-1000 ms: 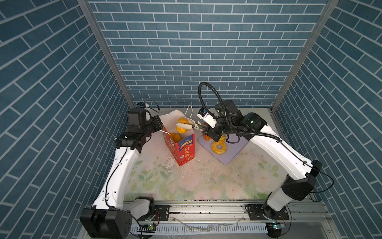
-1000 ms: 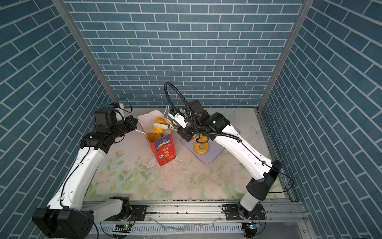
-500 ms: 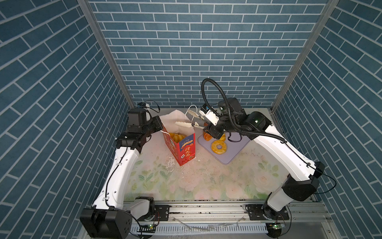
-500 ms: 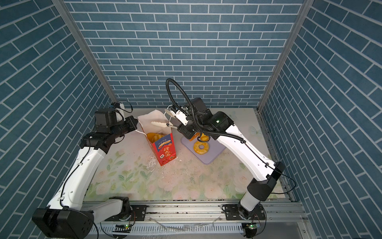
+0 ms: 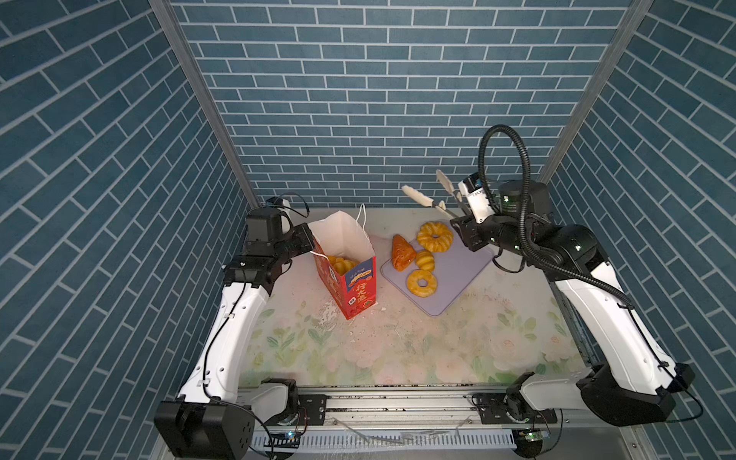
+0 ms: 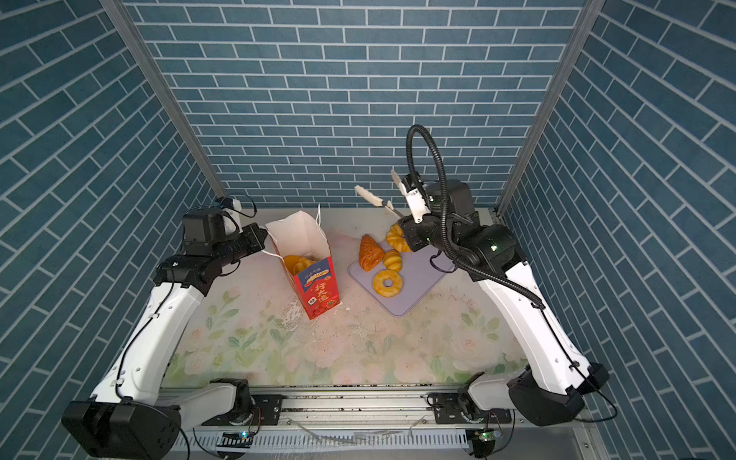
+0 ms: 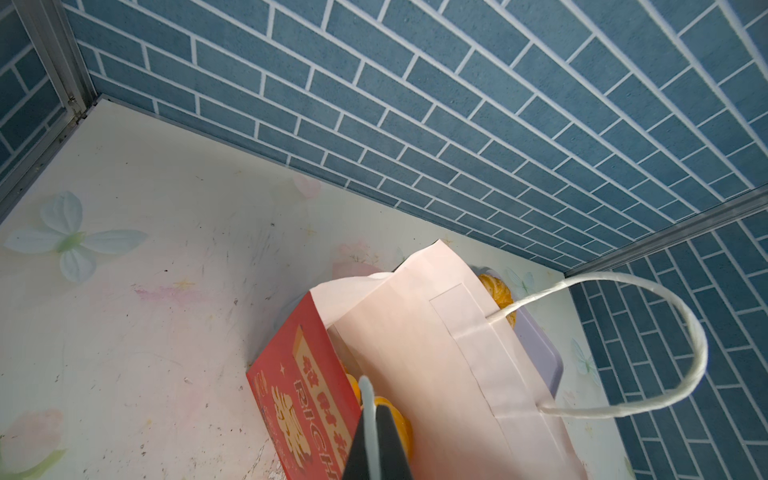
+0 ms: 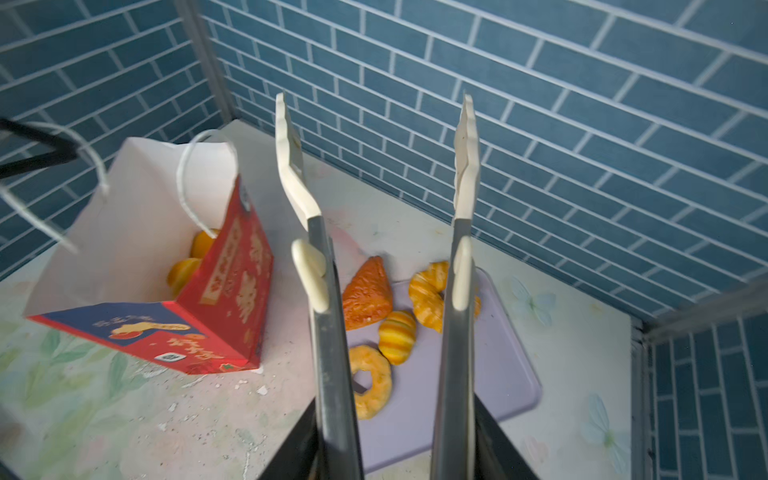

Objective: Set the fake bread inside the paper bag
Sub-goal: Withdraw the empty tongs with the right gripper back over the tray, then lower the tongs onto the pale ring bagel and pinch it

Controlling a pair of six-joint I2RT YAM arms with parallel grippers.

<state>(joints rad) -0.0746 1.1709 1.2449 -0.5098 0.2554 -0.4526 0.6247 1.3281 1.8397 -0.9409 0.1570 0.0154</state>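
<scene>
We see the paper bag [image 5: 354, 286] standing upright and open on the floral surface [image 5: 398, 350], left of the lilac tray [image 5: 458, 275]. Several pieces of the fake bread [image 5: 342, 263] already lie at its bottom. The left gripper [image 7: 374, 432] sits at the bag's left rim, its fingers pressed together on the bag's white cord handle [image 7: 648, 399]. Four pastries are outside the bag. A fluted ring [image 5: 424, 239] lies at the tray's far end, a small ridged roll [image 5: 425, 259] in front of it, and a ring donut [image 5: 412, 283] nearer us. The red-brown croissant [image 5: 401, 251] lies at the tray's edge nearest the bag, partly off it and just beside the roll. The right gripper [image 8: 392, 432] is raised above the far end of the tray. Its fingers bear on the outside of a pair of tongs [image 5: 422, 198], whose white-tipped arms are spread apart with nothing between them, well above the pastries and pointing toward the back wall.
</scene>
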